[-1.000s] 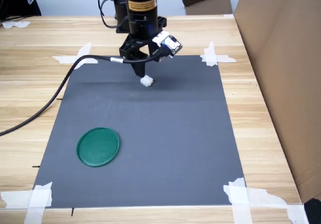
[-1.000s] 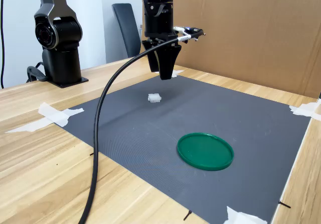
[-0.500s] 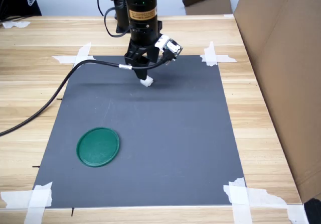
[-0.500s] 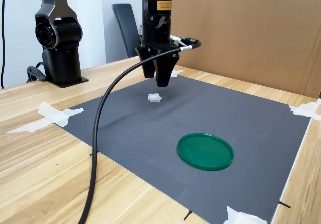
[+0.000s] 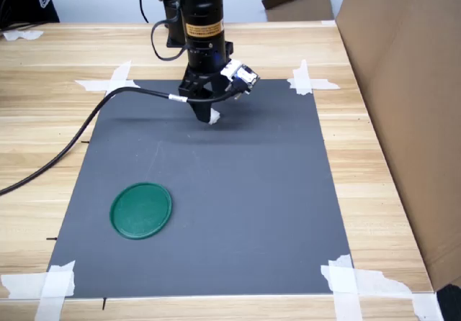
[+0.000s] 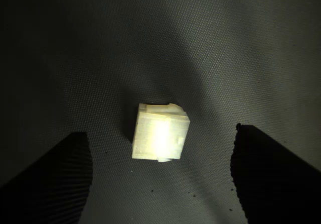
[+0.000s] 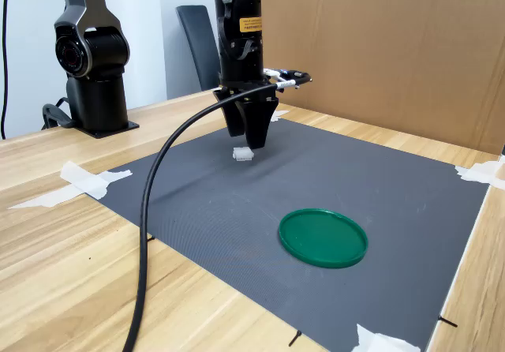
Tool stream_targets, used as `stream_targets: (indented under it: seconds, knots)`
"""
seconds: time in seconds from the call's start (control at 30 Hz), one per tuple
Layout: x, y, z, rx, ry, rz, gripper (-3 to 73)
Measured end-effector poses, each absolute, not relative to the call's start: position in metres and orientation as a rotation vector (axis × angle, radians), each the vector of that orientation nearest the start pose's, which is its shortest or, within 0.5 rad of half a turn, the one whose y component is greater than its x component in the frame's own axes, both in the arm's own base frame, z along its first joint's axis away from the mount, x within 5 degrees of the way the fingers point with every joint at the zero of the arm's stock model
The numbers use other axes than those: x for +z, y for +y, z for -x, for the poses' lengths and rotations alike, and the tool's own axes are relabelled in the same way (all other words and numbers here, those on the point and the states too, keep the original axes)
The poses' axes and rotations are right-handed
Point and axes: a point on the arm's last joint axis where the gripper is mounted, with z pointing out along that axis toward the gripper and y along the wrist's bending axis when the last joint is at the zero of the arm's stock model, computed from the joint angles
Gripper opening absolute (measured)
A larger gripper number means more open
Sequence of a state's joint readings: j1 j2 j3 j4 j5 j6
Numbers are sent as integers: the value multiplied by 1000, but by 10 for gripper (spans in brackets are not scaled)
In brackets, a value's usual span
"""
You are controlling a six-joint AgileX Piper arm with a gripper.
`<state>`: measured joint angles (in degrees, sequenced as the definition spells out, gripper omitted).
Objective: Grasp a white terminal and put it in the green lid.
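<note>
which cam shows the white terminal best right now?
Wrist view. The white terminal fills the middle, lit, lying on the mat between the open fingers, untouched. In both exterior views it is only a small white speck under the gripper, partly hidden in the first.

Down comes the gripper (image 5: 206,116), dropping from well above the white terminal (image 5: 213,116) to right over it, just left of upper centre in the first exterior view. In the wrist view its open fingers (image 6: 50,179) now flank the block on both sides.
</note>
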<state>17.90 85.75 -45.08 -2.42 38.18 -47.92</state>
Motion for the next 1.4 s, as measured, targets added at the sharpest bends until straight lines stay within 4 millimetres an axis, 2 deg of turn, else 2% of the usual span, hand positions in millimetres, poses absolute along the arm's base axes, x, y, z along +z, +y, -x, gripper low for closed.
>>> stream_targets:
  seconds: [0.13, 0.83, 0.97, 1.1, 1.2, 1.4]
  knots:
    - [183, 78, -250, -130, 2444, 1571, 687]
    - [169, 78, -254, -134, 2496, 1559, 686]
    - [168, 79, -255, -133, 2498, 1555, 657]
    - [168, 79, -255, -132, 2500, 1552, 588]
    - [167, 79, -255, -131, 2513, 1530, 440]
    - [167, 78, -255, -130, 2521, 1518, 324]
